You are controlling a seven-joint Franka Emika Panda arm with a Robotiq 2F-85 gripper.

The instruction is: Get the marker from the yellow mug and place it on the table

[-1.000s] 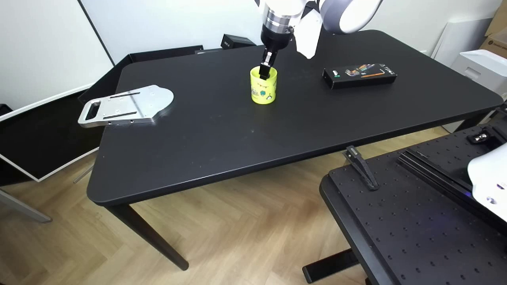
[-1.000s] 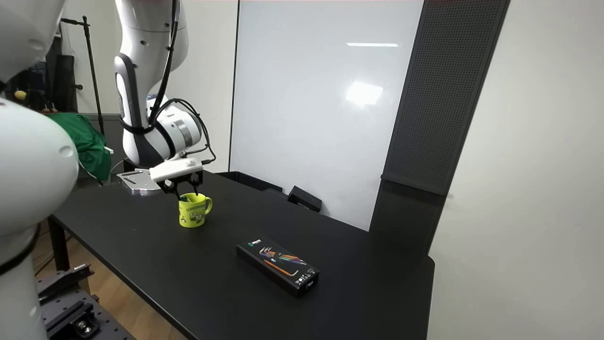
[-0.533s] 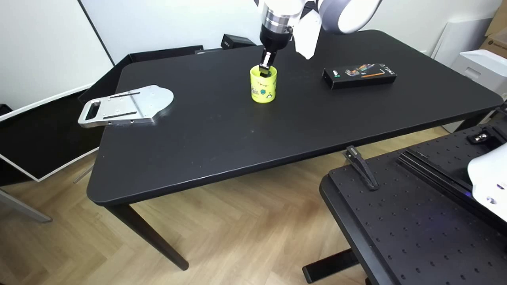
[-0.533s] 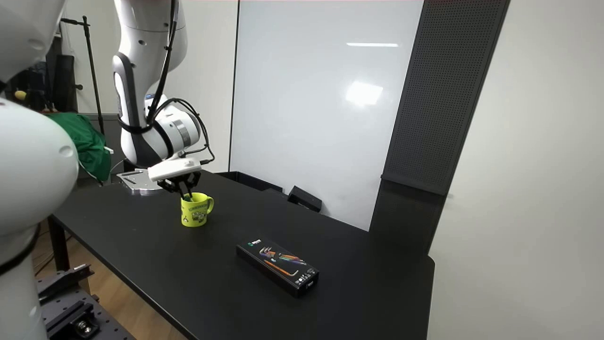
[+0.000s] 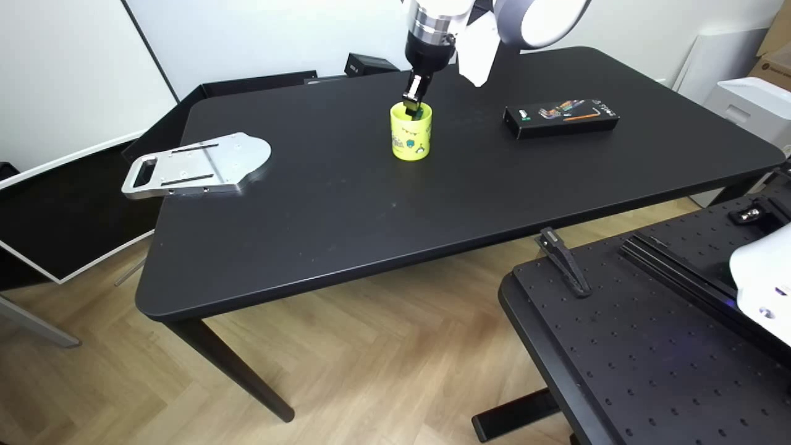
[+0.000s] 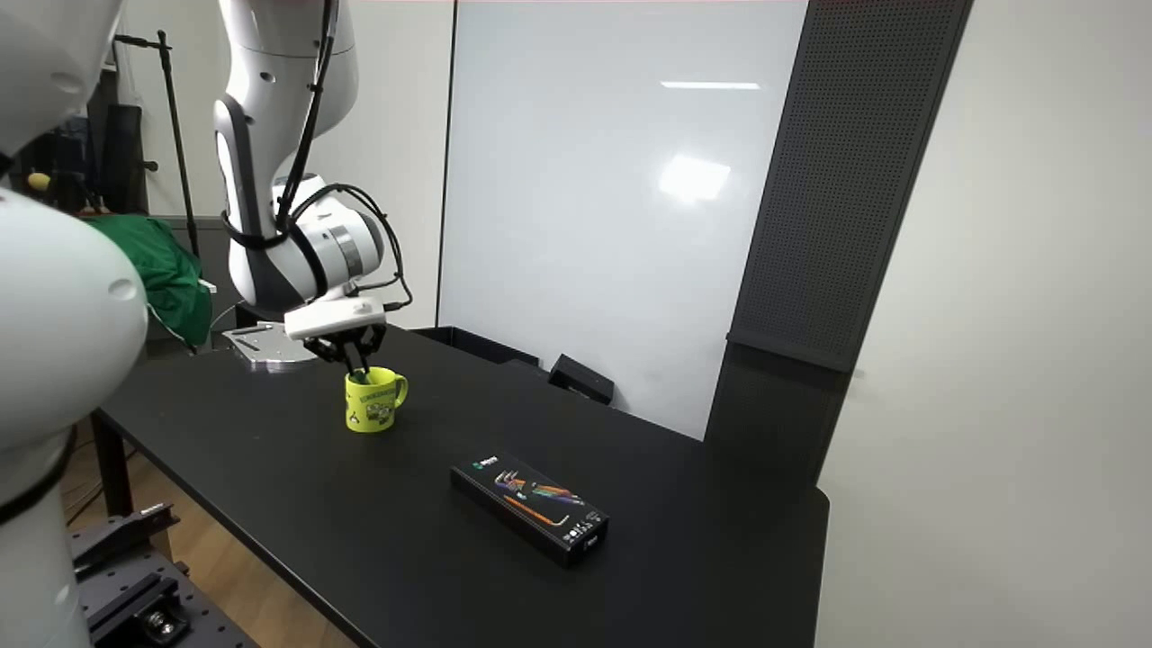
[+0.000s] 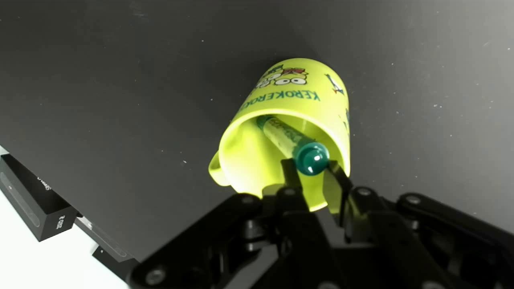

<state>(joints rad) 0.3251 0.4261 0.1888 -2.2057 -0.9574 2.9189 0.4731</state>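
Observation:
The yellow mug (image 5: 410,139) stands upright on the black table (image 5: 346,210); it also shows in an exterior view (image 6: 370,405) and in the wrist view (image 7: 325,96). The green-ended marker (image 7: 286,138) leans inside the mug, its near end up by the rim. Its green end shows small in both exterior views, at the mug's mouth (image 5: 418,115) (image 6: 359,378). My gripper (image 7: 310,163) has its fingertips on both sides of the marker's end, touching it. In the exterior views the gripper (image 5: 412,106) (image 6: 358,371) points down at the mug's mouth. The marker's lower end is partly hidden inside the mug.
A black box with tool pictures (image 5: 561,118) lies on the table to one side of the mug. A silver metal plate (image 5: 204,162) lies at another table edge. A small black box (image 5: 371,65) sits behind the table near the wall. A perforated bench (image 5: 655,346) stands in front.
The fingers have closed from wide apart to around the marker's end. The mug shifted very slightly. The gripper has stayed at about the same height.

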